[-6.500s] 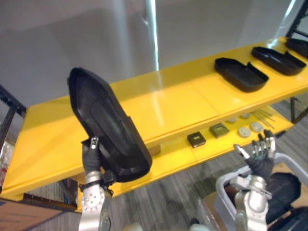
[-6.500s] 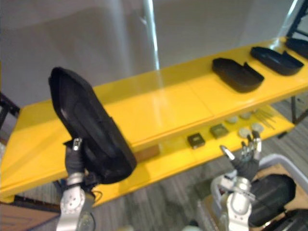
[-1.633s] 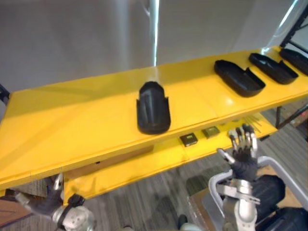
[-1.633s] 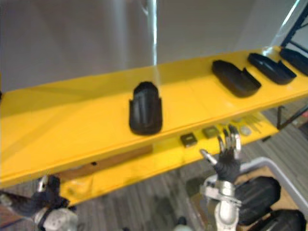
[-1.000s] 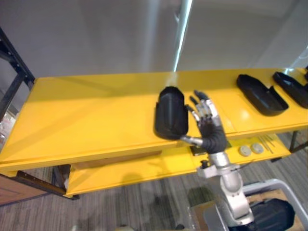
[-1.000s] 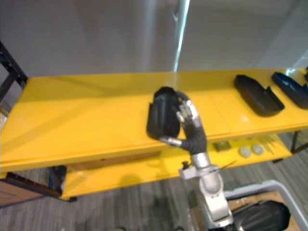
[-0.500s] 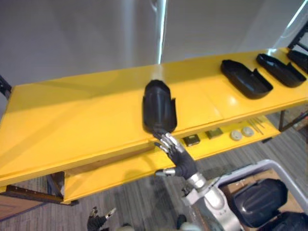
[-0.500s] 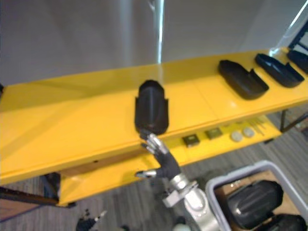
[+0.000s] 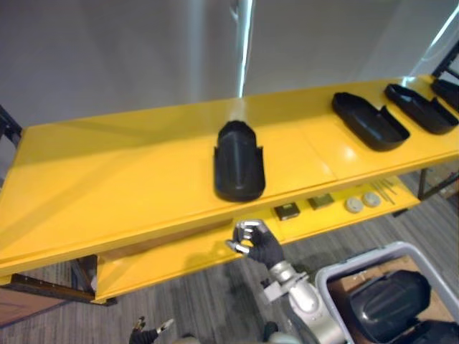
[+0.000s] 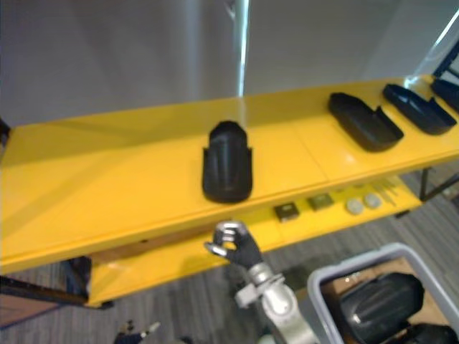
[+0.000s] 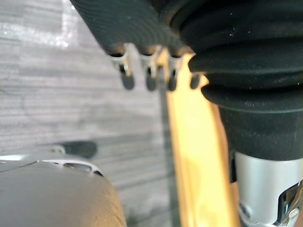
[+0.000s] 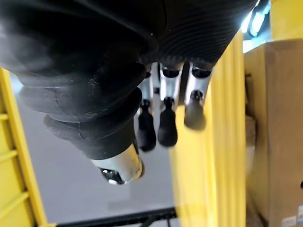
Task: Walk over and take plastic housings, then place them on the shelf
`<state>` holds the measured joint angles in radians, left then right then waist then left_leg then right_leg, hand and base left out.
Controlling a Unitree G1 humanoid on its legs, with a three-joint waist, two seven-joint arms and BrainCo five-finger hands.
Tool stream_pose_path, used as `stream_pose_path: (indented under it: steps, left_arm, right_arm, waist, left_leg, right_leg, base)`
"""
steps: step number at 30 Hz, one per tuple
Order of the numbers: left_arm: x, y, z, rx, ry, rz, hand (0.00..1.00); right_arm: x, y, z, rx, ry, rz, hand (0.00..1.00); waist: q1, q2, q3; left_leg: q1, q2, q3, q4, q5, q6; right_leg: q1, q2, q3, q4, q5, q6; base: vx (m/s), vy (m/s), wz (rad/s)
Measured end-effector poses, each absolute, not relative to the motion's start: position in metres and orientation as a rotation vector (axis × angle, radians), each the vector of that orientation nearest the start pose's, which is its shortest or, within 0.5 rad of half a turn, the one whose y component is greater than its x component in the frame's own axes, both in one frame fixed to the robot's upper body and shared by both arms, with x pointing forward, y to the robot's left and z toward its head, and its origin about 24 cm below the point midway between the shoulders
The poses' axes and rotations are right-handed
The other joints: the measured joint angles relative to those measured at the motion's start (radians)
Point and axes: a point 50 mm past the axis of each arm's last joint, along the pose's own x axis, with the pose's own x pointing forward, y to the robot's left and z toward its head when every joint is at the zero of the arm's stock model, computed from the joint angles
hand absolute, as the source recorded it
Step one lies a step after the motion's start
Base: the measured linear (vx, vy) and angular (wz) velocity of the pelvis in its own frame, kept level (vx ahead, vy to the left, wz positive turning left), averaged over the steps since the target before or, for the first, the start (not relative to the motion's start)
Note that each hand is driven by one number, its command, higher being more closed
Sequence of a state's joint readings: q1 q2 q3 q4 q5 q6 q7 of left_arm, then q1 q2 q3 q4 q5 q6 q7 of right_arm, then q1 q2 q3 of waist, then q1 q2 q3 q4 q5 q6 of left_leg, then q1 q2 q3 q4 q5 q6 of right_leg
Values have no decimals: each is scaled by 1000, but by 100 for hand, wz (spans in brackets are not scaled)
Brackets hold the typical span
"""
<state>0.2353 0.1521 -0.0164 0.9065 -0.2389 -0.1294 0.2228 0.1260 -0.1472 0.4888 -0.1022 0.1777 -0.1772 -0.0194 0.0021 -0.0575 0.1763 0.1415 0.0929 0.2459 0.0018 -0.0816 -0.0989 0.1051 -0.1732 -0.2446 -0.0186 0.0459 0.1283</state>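
Shows blk plastic housing (image 9: 239,162) flat on top yellow shelf (image 9: 107,193), long axis front-to-back, tapered end twd wall, rounded end at front edge, wide bare yellow to its L; R hand (image 9: 257,244) just below that edge, fingers curled on nothing; L hand (image 9: 147,334) low by floor, fingers loose, empty.

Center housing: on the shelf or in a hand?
On the shelf: the black plastic housing lies on its top board; the curled right hand is below, apart.
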Motion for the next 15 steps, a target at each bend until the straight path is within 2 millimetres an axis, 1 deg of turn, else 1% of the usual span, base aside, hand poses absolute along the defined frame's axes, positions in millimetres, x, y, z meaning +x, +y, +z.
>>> stream_pose_path:
  steps: [6,7,10,11,15]
  left_arm:
    - [70,222,-150,40,995,437,0]
    - [69,222,-150,38,997,436,0]
    - [67,221,-151,36,1006,432,0]
    - [66,221,-151,35,1013,432,0]
    - [67,220,-151,31,1015,427,0]
  right_arm:
    - [220,-69,37,82,-65,354,100]
    - [227,-69,38,75,-72,334,100]
    - [236,-71,42,73,-88,300,100]
    - [243,-74,44,68,-97,268,100]
    - [257,-82,47,45,-106,210,100]
  waist:
    - [12,1,-1]
    - [14,1,-1]
    - [18,3,-2]
    - [20,3,-2]
    - [25,9,2]
  left_leg:
    - [1,-3,-35,-47,40,-1]
    - [1,-3,-43,-47,43,-1]
    - [1,-4,-44,-47,45,-1]
    - [1,-4,-45,-47,47,0]
    - [7,-5,-64,-48,51,0]
  right_leg:
    - [0,1,-31,0,0,0]
    - [1,1,-35,0,0,0]
    - [3,0,-39,1,0,0]
    - [4,0,-43,1,0,1]
    - [22,-1,-57,-1,0,0]
  base:
    - [-23,-15,18]
    - [-5,-6,10]
    - [-9,2,4]
    - [-15,7,5]
    - [-13,4,10]
